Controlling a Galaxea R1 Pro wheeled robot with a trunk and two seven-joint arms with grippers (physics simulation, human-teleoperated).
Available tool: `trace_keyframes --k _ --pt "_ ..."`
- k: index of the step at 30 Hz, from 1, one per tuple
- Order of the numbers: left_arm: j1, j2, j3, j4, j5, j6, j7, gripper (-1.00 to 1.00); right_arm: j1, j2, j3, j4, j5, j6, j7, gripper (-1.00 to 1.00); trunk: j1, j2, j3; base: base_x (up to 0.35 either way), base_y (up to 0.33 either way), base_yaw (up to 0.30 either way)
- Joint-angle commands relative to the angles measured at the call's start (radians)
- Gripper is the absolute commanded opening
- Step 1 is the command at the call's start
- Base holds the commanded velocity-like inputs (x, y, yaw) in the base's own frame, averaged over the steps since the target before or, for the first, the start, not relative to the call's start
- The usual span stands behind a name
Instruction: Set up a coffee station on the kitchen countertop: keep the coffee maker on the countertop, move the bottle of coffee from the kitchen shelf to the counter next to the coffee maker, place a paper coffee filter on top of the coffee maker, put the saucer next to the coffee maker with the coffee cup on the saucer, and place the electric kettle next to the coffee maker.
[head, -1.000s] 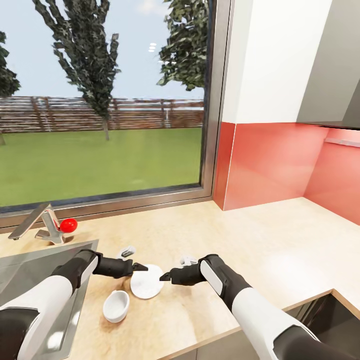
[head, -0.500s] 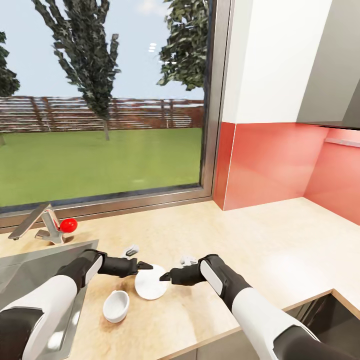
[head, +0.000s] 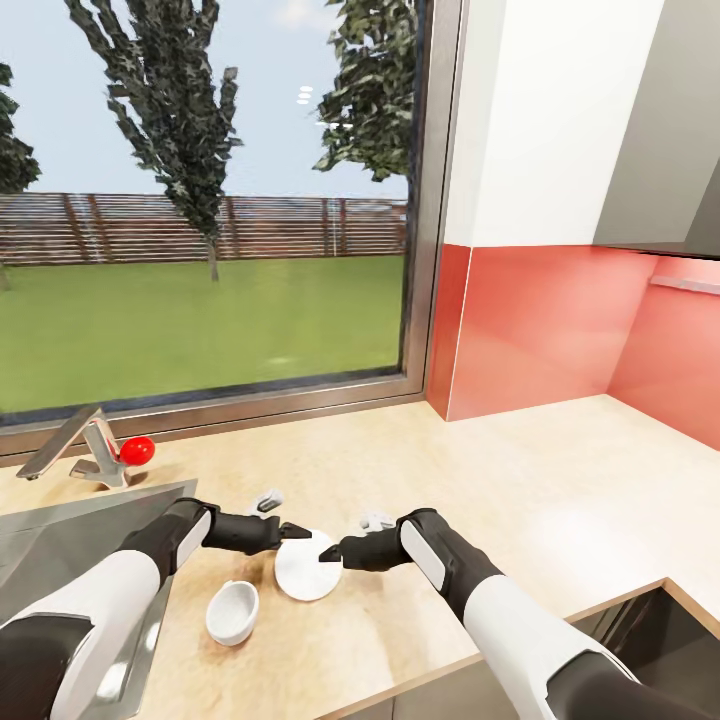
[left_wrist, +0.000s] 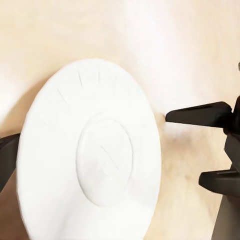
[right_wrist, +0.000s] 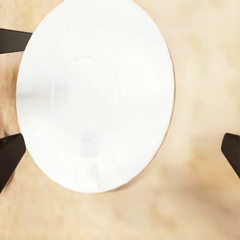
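While both grippers meet at the saucer (head: 305, 577), neither one clearly grips it. On the sink side of the saucer, the left gripper (head: 296, 531) has its dark fingertips at the plate's rim; in the left wrist view one finger (left_wrist: 6, 157) shows at the saucer's (left_wrist: 92, 155) edge, but whether the jaws are pinched on the plate or merely touching it cannot be told. Opposite it, the right gripper (head: 328, 554) comes in from the other side of the saucer with its jaws spread: in the right wrist view one fingertip (right_wrist: 10, 155) sits against the saucer's (right_wrist: 95, 95) rim and the other (right_wrist: 232, 152) stands well apart over bare wood.

That saucer lies flat on the kitchen countertop (head: 520, 490). Just beside the saucer, toward the robot and the sink, the coffee cup (head: 232, 612) stands upright on the worktop, apart from the plate. Beyond the cup from the saucer is the steel sink (head: 60, 560), with a faucet (head: 85, 448) and a red ball (head: 136, 450) at its back edge. Behind the saucer rises the window (head: 210, 200), and to the other side the red backsplash (head: 560, 330).
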Motion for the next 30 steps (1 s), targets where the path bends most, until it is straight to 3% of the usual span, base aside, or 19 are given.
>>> trace_keyframes --k 1,9,23,30 --pt "-0.001 0.001 -0.008 -0.001 0.013 0.007 0.000 1.00 -0.001 0.000 0.002 0.001 0.008 0.004 0.003 1.00 0.001 -0.002 -0.003 0.000 0.000 0.000" --pt "-0.001 -0.023 -0.008 -0.002 0.033 0.007 0.000 1.00 0.008 0.000 0.002 0.001 0.008 0.004 0.003 1.00 0.001 -0.002 -0.003 0.000 0.000 0.000" --pt "-0.001 -0.031 -0.008 -0.002 0.034 0.007 0.000 1.00 0.013 0.000 0.002 0.001 0.008 0.004 0.004 1.00 0.001 -0.002 -0.003 0.000 0.000 0.000" --pt "-0.001 -0.032 -0.008 -0.002 0.034 0.007 0.000 1.00 0.013 0.000 0.002 0.001 0.008 0.005 0.043 1.00 0.001 -0.002 -0.003 0.000 0.000 0.000"
